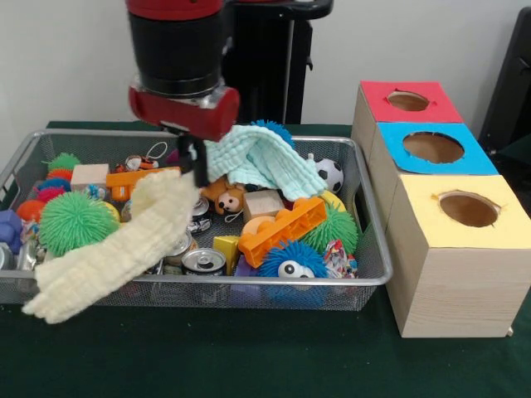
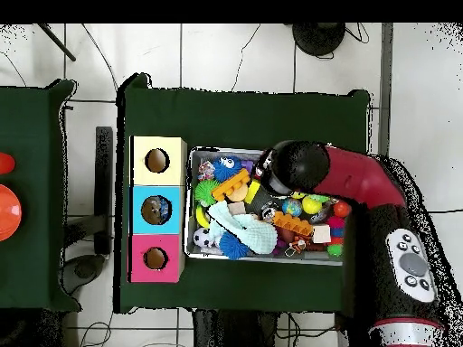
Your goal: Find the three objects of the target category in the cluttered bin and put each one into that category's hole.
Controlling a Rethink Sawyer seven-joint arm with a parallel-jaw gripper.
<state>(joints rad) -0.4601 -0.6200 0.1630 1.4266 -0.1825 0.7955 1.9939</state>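
My gripper (image 1: 197,168) hangs over the left-middle of the wire bin (image 1: 375,279), shut on the upper end of a long cream cloth (image 1: 116,253). The cloth slopes down to the left and its lower end drapes over the bin's front wall. A mint green cloth (image 1: 264,162) lies on the toys just right of the gripper, also seen as mint green cloth (image 2: 255,236) from above. Three hole boxes stand right of the bin: red (image 1: 411,114), blue (image 1: 431,162), yellow (image 1: 465,236). In the overhead view the arm's head (image 2: 296,166) hides the gripper.
The bin holds a green spiky ball (image 1: 75,220), an orange brick (image 1: 284,227), a blue spiky ball with eyes (image 1: 290,262), a soccer ball (image 1: 330,173), cans (image 1: 203,262), a wooden block (image 1: 90,174) and a small teddy (image 1: 226,197).
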